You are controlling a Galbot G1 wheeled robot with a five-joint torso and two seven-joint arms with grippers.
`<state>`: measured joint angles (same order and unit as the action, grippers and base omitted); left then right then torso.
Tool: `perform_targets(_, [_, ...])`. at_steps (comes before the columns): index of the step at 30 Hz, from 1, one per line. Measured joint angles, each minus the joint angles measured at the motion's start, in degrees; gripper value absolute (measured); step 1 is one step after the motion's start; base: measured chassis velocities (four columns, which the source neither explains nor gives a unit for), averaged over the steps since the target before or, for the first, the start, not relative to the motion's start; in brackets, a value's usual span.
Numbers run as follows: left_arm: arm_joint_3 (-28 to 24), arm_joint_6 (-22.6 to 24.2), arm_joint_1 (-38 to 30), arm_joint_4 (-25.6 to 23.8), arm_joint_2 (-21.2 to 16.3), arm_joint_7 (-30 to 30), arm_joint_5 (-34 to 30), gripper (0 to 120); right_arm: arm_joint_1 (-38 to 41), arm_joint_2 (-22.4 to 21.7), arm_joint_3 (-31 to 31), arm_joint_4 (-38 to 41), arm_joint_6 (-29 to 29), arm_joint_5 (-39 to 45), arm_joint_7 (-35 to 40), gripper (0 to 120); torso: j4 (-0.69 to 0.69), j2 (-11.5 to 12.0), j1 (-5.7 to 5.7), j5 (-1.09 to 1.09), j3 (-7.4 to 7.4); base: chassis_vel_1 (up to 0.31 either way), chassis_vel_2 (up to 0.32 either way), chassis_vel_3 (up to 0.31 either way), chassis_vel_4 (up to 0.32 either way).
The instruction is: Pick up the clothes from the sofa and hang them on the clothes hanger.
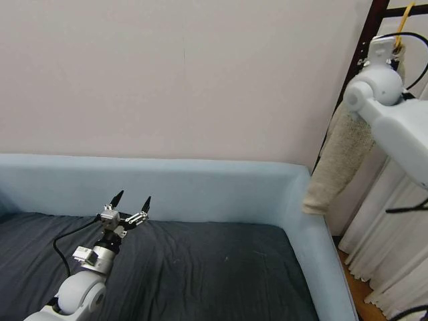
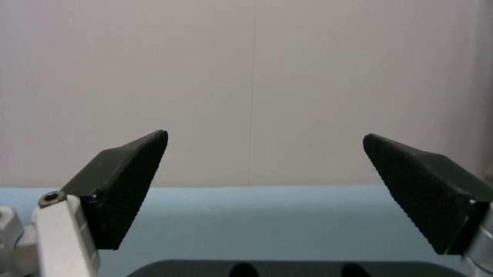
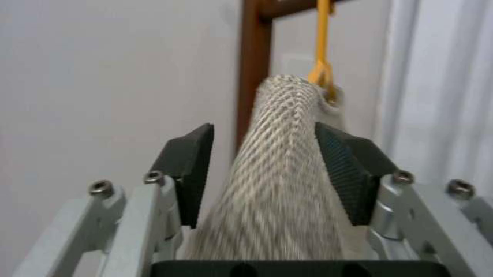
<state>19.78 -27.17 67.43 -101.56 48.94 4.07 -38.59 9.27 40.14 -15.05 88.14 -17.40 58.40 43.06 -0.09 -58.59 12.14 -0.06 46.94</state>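
A beige knit garment (image 1: 341, 157) hangs down beside the dark wooden clothes rack (image 1: 372, 27) at the upper right. Its top is draped by a yellow hanger (image 3: 322, 46). My right gripper (image 1: 382, 53) is raised to the rack. In the right wrist view the garment (image 3: 277, 190) fills the gap between the right gripper's (image 3: 264, 133) fingers, which are partly open and do not press on it. My left gripper (image 1: 128, 203) stands open and holds nothing, high over the dark grey sofa seat (image 1: 200, 274) and pointing at the backrest. The left wrist view shows its fingertips (image 2: 127, 184) wide apart.
The light blue sofa backrest (image 1: 200, 187) runs across the view, and its right armrest (image 1: 317, 234) stands under the hanging garment. White curtains (image 1: 394, 247) hang to the right of the sofa. A plain wall lies behind.
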Motion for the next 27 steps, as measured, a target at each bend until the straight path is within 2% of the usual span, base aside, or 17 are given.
perform_targets(1, [0.8,-0.2,1.0,-1.1,0.4,0.0,-0.6,100,-4.3,-1.3,2.8,3.2,2.7,-0.5,-2.7,63,0.0,0.0,0.0,0.0,0.0,0.0,0.0,0.0,0.0])
perform_targets(2, [0.8,-0.2,1.0,-1.1,0.4,0.0,-0.6,100,-4.3,-1.3,2.8,3.2,2.7,-0.5,-2.7,63,0.0,0.0,0.0,0.0,0.0,0.0,0.0,0.0,0.0])
perform_targets(3, [2.6,-0.3,3.2,-3.5,1.5,0.0,-1.8,100,-12.6,-3.5,7.4,8.5,7.7,-2.2,-7.5,70,0.02,0.0,0.0,0.06,0.01,0.0,0.0,0.0,0.0])
perform_targets(4, [3.1,-0.4,3.7,-4.0,1.8,0.0,-2.1,100,-14.6,-4.0,8.5,9.6,8.9,-2.7,-8.5,71,0.03,0.0,0.0,0.07,0.01,0.0,0.0,0.0,0.0])
perform_targets(6, [5.6,-0.4,6.8,-6.9,4.0,0.0,-3.4,100,-27.2,-5.6,15.8,15.9,15.9,-6.8,-13.7,83,0.01,0.0,0.0,0.0,0.0,0.0,0.0,0.0,0.0])
perform_targets(7, [5.6,-0.4,6.8,-6.9,4.0,0.0,-3.4,100,-27.2,-5.6,15.8,15.9,15.9,-6.8,-13.7,83,0.01,0.0,0.0,0.0,0.0,0.0,0.0,0.0,0.0])
perform_targets(10, [8.4,0.6,12.0,-11.0,8.2,0.0,-2.4,100,-44.1,-4.4,22.5,22.8,23.3,-14.7,-18.3,96,0.01,0.0,0.0,0.06,0.01,0.0,0.0,0.0,0.0])
perform_targets(12, [8.8,0.9,13.2,-12.1,9.6,0.0,-1.6,100,-47.4,-3.7,23.9,23.9,24.4,-16.3,-19.4,98,0.05,0.0,0.0,0.04,0.01,0.0,0.0,0.0,0.0])
perform_targets(14, [9.0,1.3,16.1,-14.7,14.2,0.2,2.9,100,-60.5,0.5,28.7,26.2,27.9,-23.7,-23.4,100,0.06,0.0,0.0,0.02,0.01,0.0,0.0,0.0,0.0])
perform_targets(15, [9.0,1.3,16.1,-14.7,14.2,0.2,2.9,100,-60.5,0.5,28.7,26.2,27.9,-23.7,-23.4,100,0.06,0.0,0.0,0.02,0.01,0.0,0.0,0.0,0.0])
perform_targets(17, [9.2,0.9,17.9,-15.6,18.5,0.0,8.1,100,-69.8,6.1,33.4,26.4,30.4,-30.2,-27.0,100,0.02,0.0,0.0,0.04,0.0,0.0,0.0,0.0,0.0])
perform_targets(19, [9.5,0.4,19.3,-16.0,21.9,2.4,13.6,100,-77.0,11.6,37.4,26.7,31.0,-35.0,-28.3,100,0.0,0.0,-0.01,0.01,0.01,0.0,0.0,0.0,0.0])
perform_targets(20, [9.5,0.4,19.3,-16.0,21.9,2.4,13.6,100,-77.0,11.6,37.4,26.7,31.0,-35.0,-28.3,100,0.0,0.0,-0.01,0.01,0.01,0.0,0.0,0.0,0.0])
perform_targets(24, [8.8,0.5,21.6,-16.4,26.2,11.0,22.9,100,-86.9,19.7,41.5,27.5,30.9,-41.1,-28.9,100,0.0,0.0,-0.01,0.04,0.01,0.0,0.0,0.0,0.0])
perform_targets(25, [8.4,0.7,22.2,-16.5,27.1,12.4,24.4,100,-89.2,21.9,42.6,27.7,30.9,-42.9,-29.5,100,0.0,0.0,-0.01,0.01,0.0,0.0,0.0,0.0,0.0])
perform_targets(26, [8.4,0.7,22.2,-16.5,27.1,12.4,24.4,100,-89.2,21.9,42.6,27.7,30.9,-42.9,-29.5,100,0.0,0.0,-0.01,0.01,0.0,0.0,0.0,0.0,0.0])
perform_targets(27, [7.6,0.9,23.1,-16.5,28.5,13.8,25.7,100,-91.5,24.5,43.7,27.7,31.3,-45.3,-30.2,100,0.01,0.0,-0.01,0.01,0.0,0.0,0.0,0.0,0.0])
